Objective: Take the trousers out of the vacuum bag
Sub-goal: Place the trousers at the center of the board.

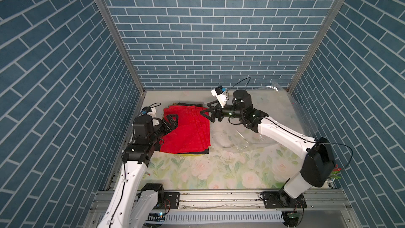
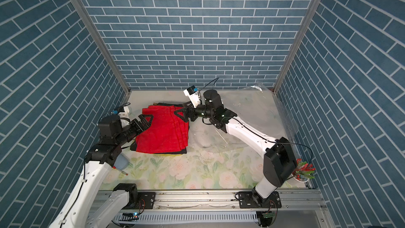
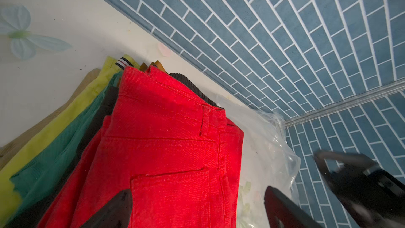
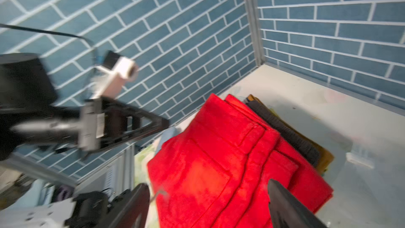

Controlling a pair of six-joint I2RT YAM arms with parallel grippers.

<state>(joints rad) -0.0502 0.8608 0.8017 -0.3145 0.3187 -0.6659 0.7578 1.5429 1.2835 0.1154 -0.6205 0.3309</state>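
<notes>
Vacuum bag (image 1: 276, 104) lay crinkled over the right half of the counter (image 1: 219, 172), apparently empty. The trousers (image 1: 186, 128) sat as one folded stack left of centre, red pair on top, just beside the bag's edge and, I judged, clear of it. Removal looked done, unless a pair was hidden.

Left fingers (image 1: 174, 119) hovered spread wide over the stack's left edge, holding nothing. Right fingers (image 1: 205, 115) gaped empty at its upper right corner.

Only marking was a striped tab (image 3: 123, 63) on the lime-yellow waistband. No legible writing.
</notes>
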